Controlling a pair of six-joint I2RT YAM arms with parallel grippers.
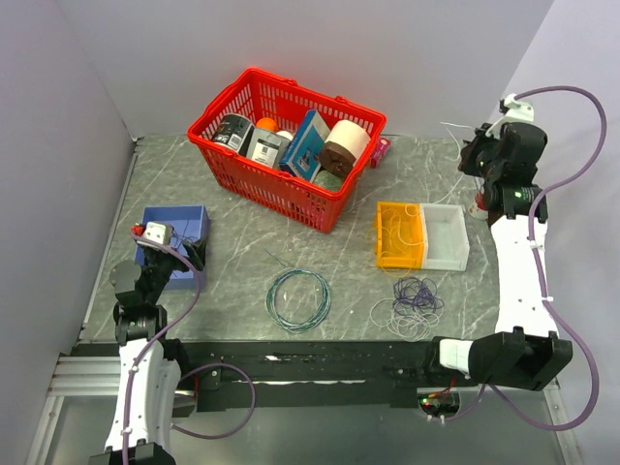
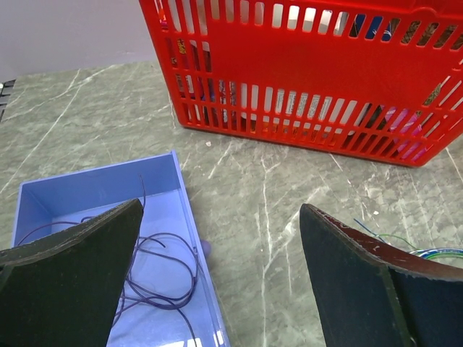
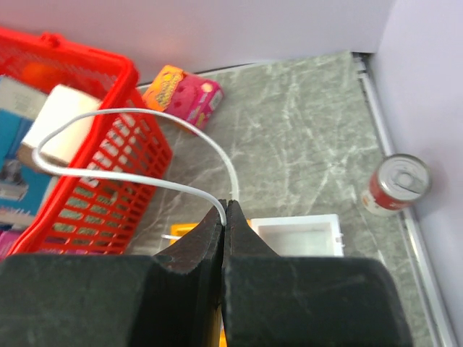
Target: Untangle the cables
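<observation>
A tangle of thin cables (image 1: 414, 302), purple-black loops over white ones, lies on the table in front of the orange bin (image 1: 384, 254). My right gripper (image 1: 473, 153), raised at the far right, is shut on a thin white wire (image 3: 130, 112) that arcs out from its fingertips (image 3: 226, 206). My left gripper (image 1: 184, 254) is open and empty, its tips (image 2: 221, 282) straddling the right wall of a blue bin (image 2: 94, 189). A thin purple wire (image 2: 155, 267) lies loose in that bin.
A red basket (image 1: 242, 179) of goods stands at the back centre. A teal-green cable ring (image 1: 298, 298) lies at the near centre. A white bin (image 1: 448, 254) adjoins the orange one. A can (image 3: 398, 184) stands by the right wall and a pink-orange box (image 3: 184, 90) near the back wall.
</observation>
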